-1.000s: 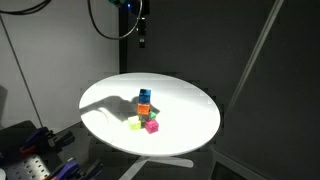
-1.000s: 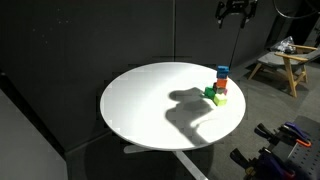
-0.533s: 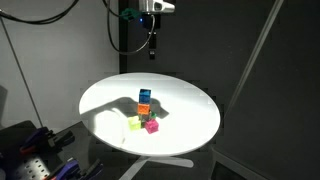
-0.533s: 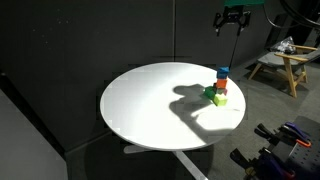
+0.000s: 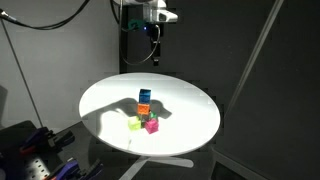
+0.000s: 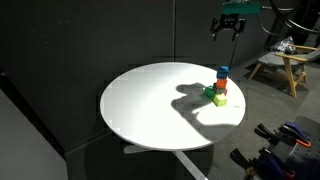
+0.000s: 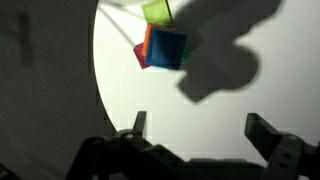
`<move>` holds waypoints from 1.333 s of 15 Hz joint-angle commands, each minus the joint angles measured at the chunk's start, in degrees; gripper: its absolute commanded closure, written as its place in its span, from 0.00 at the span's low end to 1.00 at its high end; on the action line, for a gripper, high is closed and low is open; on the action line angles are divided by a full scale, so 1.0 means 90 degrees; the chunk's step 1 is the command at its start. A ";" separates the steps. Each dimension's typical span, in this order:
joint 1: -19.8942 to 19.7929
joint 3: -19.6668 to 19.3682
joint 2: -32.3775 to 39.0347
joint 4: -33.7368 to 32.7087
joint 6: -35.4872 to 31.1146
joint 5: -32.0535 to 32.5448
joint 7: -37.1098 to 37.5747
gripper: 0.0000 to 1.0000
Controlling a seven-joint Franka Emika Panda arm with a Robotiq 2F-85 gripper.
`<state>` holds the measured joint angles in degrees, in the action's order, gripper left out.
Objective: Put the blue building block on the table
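Note:
The blue building block (image 5: pixel 145 94) sits on top of a small stack, on an orange cube (image 5: pixel 145 103), near the edge of the round white table (image 5: pixel 190 100). It also shows in an exterior view (image 6: pixel 222 72) and from above in the wrist view (image 7: pixel 165 47). My gripper (image 5: pixel 155 55) hangs open and empty well above the stack, also seen in an exterior view (image 6: pixel 226 28). In the wrist view the gripper (image 7: pixel 200 130) has its jaws wide apart with bare table (image 7: pixel 130 90) between them. The stack lies ahead of the fingertips.
A yellow-green block (image 5: pixel 135 123) and a pink block (image 5: pixel 152 126) lie beside the stack's base. A green block (image 6: pixel 213 93) sits against the stack. The arm's shadow (image 6: pixel 190 100) falls across the table. A wooden armchair (image 6: pixel 285 65) stands off the table's side.
The gripper has come lower and moved sideways away from the stack. The blocks have not moved.

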<state>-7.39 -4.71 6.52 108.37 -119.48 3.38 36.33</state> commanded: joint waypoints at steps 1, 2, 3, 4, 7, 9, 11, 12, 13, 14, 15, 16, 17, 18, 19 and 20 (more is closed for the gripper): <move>0.0069 -0.0100 -0.0013 0.0151 -0.0120 -0.0213 -0.0433 0.00; 0.0078 -0.0107 -0.0017 0.0223 -0.0199 -0.0195 -0.0433 0.00; 0.0085 -0.0113 -0.0023 0.0302 -0.0290 -0.0174 -0.0435 0.00; 0.0093 -0.0119 -0.0027 0.0371 -0.0361 -0.0163 -0.0399 0.00; 0.0132 -0.0151 -0.0054 0.0587 -0.0657 -0.0007 -0.0205 0.00; 0.0145 -0.0168 -0.0082 0.0713 -0.0875 0.0012 -0.0221 0.00; 0.0144 -0.0183 -0.0080 0.0769 -0.0980 -0.0032 -0.0244 0.00; 0.0151 -0.0179 0.0056 0.0612 -0.0828 -0.0073 -0.0242 0.00; 0.0151 -0.0185 0.0056 0.0638 -0.0864 -0.0073 -0.0241 0.00; 0.0152 -0.0188 0.0056 0.0643 -0.0875 -0.0073 -0.0241 0.00; 0.0153 -0.0190 0.0056 0.0643 -0.0878 -0.0072 -0.0241 0.00; 0.0155 -0.0191 0.0055 0.0643 -0.0878 -0.0072 -0.0241 0.00; 0.0156 -0.0191 0.0055 0.0643 -0.0879 -0.0072 -0.0241 0.00; 0.0157 -0.0191 0.0055 0.0643 -0.0879 -0.0072 -0.0241 0.00; 0.0157 -0.0191 0.0055 0.0643 -0.0879 -0.0072 -0.0241 0.00; 0.0158 -0.0191 0.0055 0.0643 -0.0879 -0.0072 -0.0241 0.00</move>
<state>-6.75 -5.60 7.00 114.28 -127.54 2.88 34.31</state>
